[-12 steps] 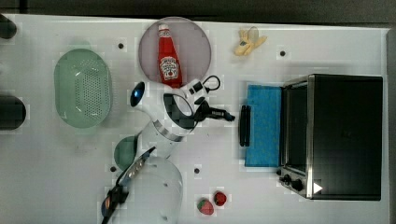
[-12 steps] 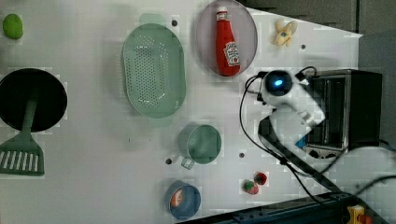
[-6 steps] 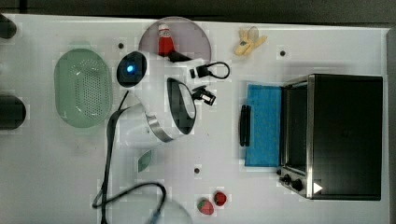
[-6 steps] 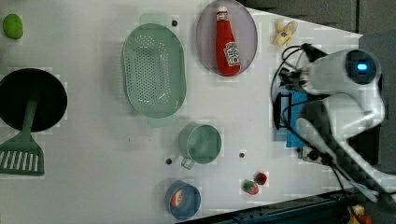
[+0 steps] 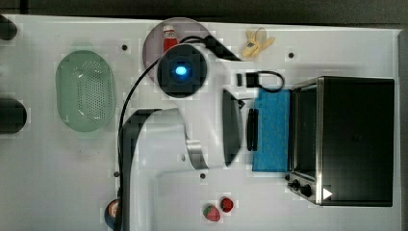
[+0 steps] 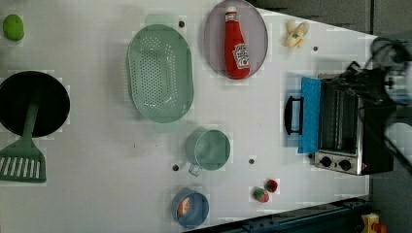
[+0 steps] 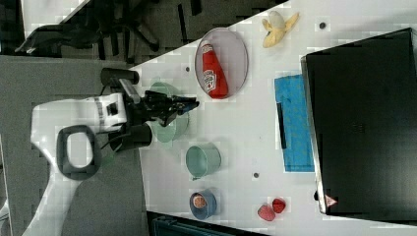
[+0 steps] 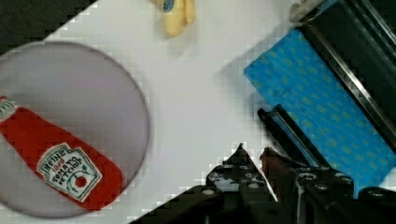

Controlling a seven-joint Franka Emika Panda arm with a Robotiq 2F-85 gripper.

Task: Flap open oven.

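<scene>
One ketchup bottle (image 6: pixel 236 45) on a plate (image 6: pixel 259 34) by the table's (image 6: pixel 97 194) far edge. Gripper (image 8: pixel 254 156) jaws narrow, nothing between them (held above the table). Oven (image 5: pixel 353 139) at the top view's right edge, blue door (image 5: pixel 272 130) flapped open, flat.

Ketchup bottle (image 5: pixel 169 37) — mostly hidden under the arm (image 5: pixel 192 96) — top view.
</scene>
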